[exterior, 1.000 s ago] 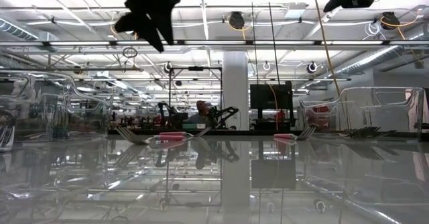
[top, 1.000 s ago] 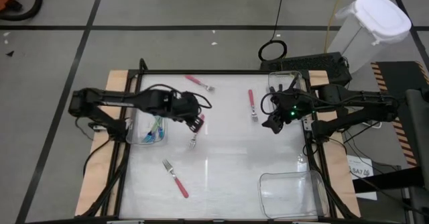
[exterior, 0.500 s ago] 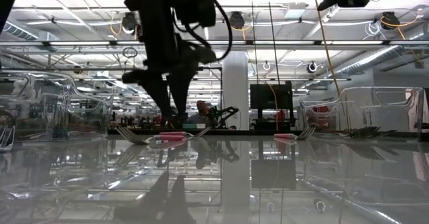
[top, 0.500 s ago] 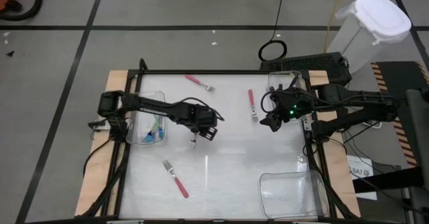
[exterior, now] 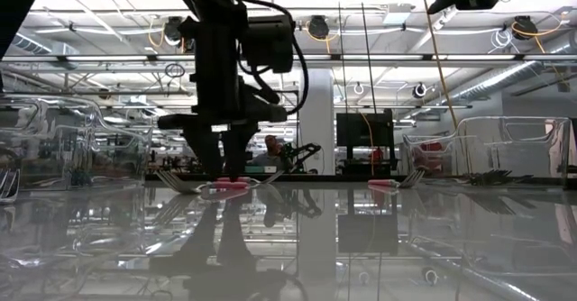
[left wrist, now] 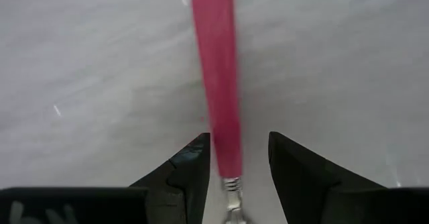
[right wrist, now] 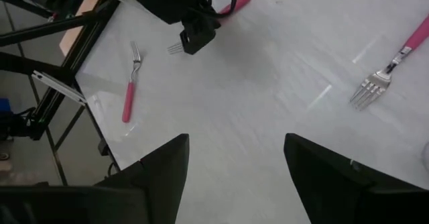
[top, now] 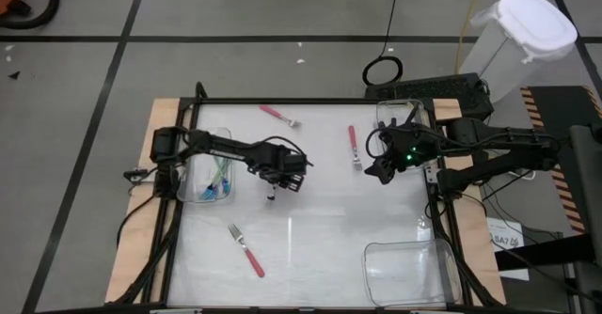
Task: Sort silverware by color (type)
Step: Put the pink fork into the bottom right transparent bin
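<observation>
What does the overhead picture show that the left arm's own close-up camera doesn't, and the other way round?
Only the overhead view shows both arms, the right hand waiting open near a fork, two more pink forks and the bins. Only the close-up shows the left hand with its fingers open on either side of a pink fork's neck. Both show that fork, lying on the white table.

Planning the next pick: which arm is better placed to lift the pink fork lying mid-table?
Left. The left gripper is down at the table, fingers straddling that pink fork; the right gripper hovers farther off.
</observation>
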You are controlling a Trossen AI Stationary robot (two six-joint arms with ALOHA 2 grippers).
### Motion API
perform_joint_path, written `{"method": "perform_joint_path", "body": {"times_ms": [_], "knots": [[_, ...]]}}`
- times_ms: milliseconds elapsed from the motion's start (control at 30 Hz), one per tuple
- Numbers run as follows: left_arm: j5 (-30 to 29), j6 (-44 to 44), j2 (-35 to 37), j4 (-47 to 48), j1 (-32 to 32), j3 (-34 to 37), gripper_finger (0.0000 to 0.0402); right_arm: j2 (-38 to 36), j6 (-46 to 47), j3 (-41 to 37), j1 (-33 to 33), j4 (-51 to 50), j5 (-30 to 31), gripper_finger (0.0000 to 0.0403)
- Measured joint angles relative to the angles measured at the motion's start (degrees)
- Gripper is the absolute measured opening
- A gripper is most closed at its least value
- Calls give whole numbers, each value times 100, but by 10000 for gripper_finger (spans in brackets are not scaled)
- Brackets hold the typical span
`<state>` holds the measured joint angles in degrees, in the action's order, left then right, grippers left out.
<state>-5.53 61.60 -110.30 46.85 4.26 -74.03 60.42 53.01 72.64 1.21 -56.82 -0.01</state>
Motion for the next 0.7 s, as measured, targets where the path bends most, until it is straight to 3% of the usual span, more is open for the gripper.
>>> {"method": "perform_joint_path", "body": {"times_ms": [533,700], "knots": [[261,349,-468,-245,-40,-33,151,4,30,0,-2,3,306,242],[235,30,-483,-256,-74,-31,112,4,94,0,-2,23,328,242]]}}
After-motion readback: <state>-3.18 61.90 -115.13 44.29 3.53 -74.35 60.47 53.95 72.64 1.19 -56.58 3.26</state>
